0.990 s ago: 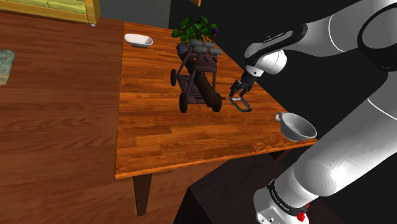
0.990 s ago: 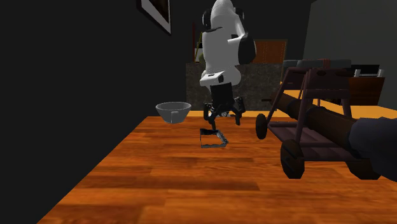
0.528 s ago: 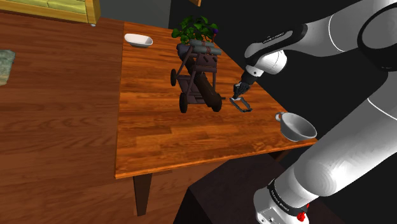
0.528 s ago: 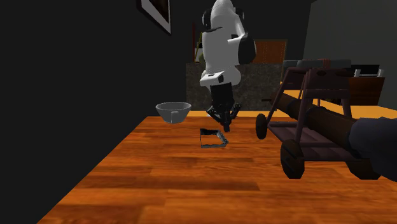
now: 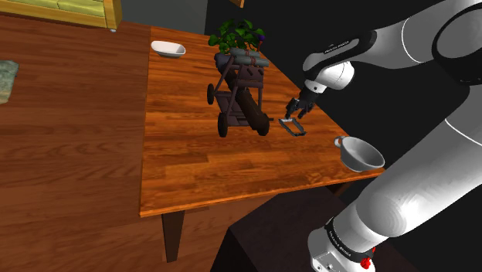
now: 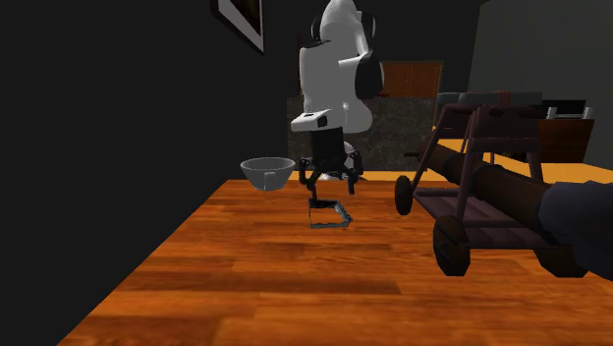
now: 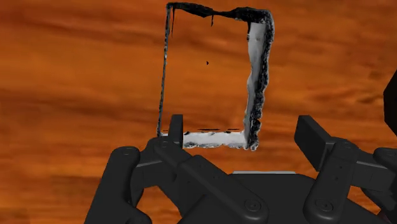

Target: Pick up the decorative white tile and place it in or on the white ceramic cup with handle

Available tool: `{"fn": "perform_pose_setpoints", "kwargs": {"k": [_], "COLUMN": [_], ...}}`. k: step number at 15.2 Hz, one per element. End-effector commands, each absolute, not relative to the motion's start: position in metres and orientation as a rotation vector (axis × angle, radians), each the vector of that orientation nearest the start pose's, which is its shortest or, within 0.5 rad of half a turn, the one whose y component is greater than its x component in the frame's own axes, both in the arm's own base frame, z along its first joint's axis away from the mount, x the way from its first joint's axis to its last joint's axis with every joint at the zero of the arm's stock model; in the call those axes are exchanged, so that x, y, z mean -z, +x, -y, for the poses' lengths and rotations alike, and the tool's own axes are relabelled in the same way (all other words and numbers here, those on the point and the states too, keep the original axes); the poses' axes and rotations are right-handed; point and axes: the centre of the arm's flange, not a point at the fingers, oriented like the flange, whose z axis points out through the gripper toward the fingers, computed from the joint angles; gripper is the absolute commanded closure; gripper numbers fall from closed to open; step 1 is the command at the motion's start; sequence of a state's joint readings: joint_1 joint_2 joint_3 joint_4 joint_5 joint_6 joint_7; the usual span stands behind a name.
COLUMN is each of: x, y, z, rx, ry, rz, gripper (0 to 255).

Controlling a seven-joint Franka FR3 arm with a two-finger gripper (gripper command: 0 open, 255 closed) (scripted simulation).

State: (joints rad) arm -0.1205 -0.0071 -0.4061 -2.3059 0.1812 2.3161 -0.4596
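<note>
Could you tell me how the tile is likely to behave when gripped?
The tile looks like a thin, open frame with table showing through, so probably light and fragile. Its narrow, ragged edges give the open claw little to grip, so it may twist or slip.

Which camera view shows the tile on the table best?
The wrist view: the tile shows its whole rectangular outline close up. In the shoulder view it is a small shape near the cup; the second exterior view shows it low and foreshortened.
</note>
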Motion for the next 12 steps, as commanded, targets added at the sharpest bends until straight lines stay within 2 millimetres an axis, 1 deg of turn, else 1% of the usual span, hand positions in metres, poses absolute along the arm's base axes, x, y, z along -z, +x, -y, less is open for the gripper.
{"fn": "perform_pose_setpoints", "kwargs": {"k": [1, 3, 4, 12], "x": [-0.349, -0.350, -0.350, -0.310], "y": [0.435, 0.424, 0.421, 0.423], "z": [0.276, 0.296, 0.301, 0.298], "rx": [0.090, 0.060, 0.051, 0.051], "ry": [-3.022, -3.028, -3.029, -3.029], "rz": [-0.374, -0.464, -0.488, -0.488], "gripper": [0, 0, 0, 0]}}
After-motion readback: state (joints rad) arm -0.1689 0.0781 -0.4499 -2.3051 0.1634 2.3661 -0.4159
